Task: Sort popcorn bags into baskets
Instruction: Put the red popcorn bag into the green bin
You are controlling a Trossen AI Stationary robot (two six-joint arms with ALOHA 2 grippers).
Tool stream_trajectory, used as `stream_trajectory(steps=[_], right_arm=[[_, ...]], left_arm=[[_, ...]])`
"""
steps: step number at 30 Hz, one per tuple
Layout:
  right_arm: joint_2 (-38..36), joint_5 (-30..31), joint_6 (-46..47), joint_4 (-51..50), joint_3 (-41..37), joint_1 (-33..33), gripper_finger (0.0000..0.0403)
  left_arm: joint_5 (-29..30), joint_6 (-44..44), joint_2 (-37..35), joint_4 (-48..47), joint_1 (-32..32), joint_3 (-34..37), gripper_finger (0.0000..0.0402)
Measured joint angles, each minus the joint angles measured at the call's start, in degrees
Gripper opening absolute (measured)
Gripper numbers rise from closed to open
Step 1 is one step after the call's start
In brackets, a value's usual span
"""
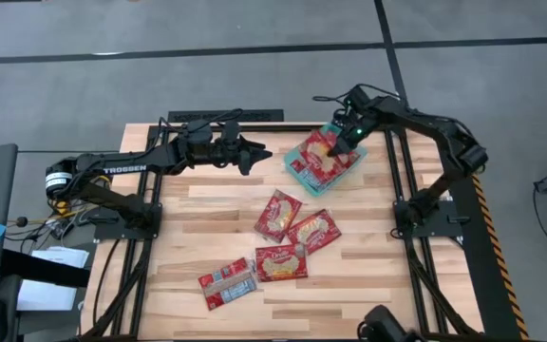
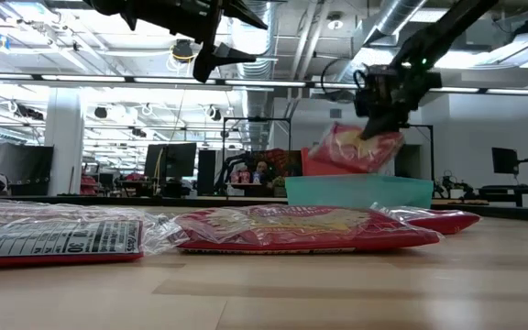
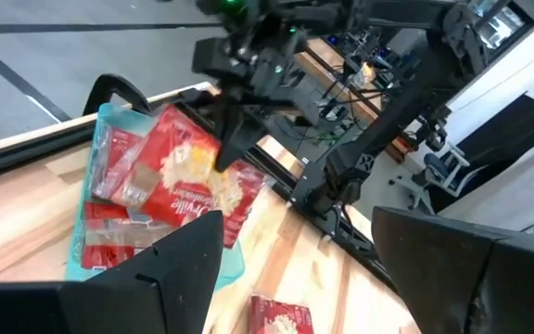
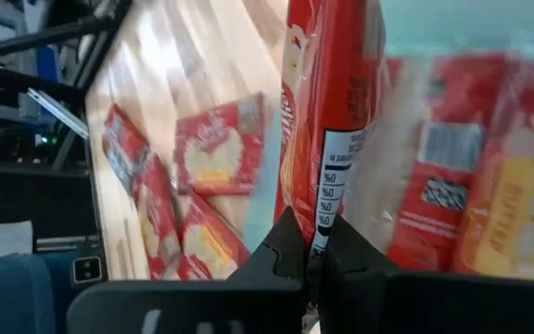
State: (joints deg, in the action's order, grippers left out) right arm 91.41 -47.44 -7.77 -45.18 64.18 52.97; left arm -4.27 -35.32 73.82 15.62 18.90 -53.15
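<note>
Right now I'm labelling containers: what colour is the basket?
Teal-green; the basket shows best in the low view, under the right gripper.

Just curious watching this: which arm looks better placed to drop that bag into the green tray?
The right gripper: it already pinches a popcorn bag directly above the teal tray. The left gripper hovers open beside the tray, holding nothing.

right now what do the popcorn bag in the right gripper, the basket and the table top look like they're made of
Popcorn bag held by the right gripper: probably thin plastic film, glossy; it catches highlights and its clear edge crinkles.
Basket: looks like moulded teal plastic, smooth with a dull sheen and one even colour.
Table top: looks like wood, pale planks with visible grain and joints, lightly sheened in the low view.
</note>
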Motion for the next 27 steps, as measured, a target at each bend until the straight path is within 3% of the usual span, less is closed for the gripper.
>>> stream_trajectory(steps=[13,19,27], right_arm=[[9.84,1.16,-3.22,0.86,0.58,-2.94,0.0022],[12.34,2.76,-2.81,0.63,3.07,-4.27,0.0085],[12.38,11.42,-2.99,-4.68,10.35,-4.18,0.0197]], left_arm=[[0.22,-0.51,0.0,-1.79,0.0,0.0,0.0261],[0.62,-0.49,0.0,-1.83,0.0,0.0,0.0261],[0.62,3.41,0.0,-7.73,0.0,0.0,0.0261]])
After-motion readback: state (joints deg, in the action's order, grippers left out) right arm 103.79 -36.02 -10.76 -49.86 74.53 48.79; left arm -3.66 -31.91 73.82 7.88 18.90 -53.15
